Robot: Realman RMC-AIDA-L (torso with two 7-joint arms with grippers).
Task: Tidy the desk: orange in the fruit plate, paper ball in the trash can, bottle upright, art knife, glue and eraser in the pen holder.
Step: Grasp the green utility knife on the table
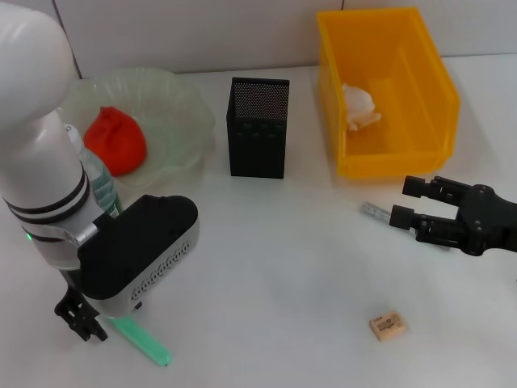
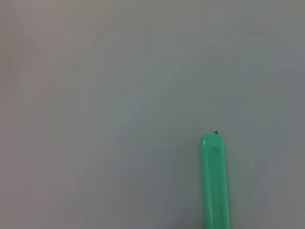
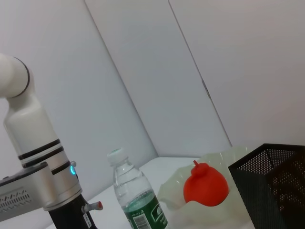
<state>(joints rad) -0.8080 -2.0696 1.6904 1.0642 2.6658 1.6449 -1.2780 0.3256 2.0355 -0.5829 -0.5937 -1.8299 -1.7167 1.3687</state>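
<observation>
My left gripper [image 1: 81, 317] sits low at the near left, over the slim green plastic art knife [image 1: 144, 339]; its fingers are partly open. My right gripper [image 1: 405, 202] hovers open and empty near the grey glue stick [image 1: 376, 212], just in front of the yellow-orange bin [image 1: 420, 158], which holds the crumpled white paper ball [image 1: 358, 106]. Red-orange fruit [image 1: 115, 141] rests in the pale-green scalloped plate [image 1: 186, 121]. Clear bottle [image 3: 136, 200] stands upright. Tan eraser [image 1: 387, 325] lies near right; black mesh pen holder [image 1: 258, 129] awaits.

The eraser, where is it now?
In the head view, the eraser lies on the table toward the robot's right, nearer the robot than the right gripper.
</observation>
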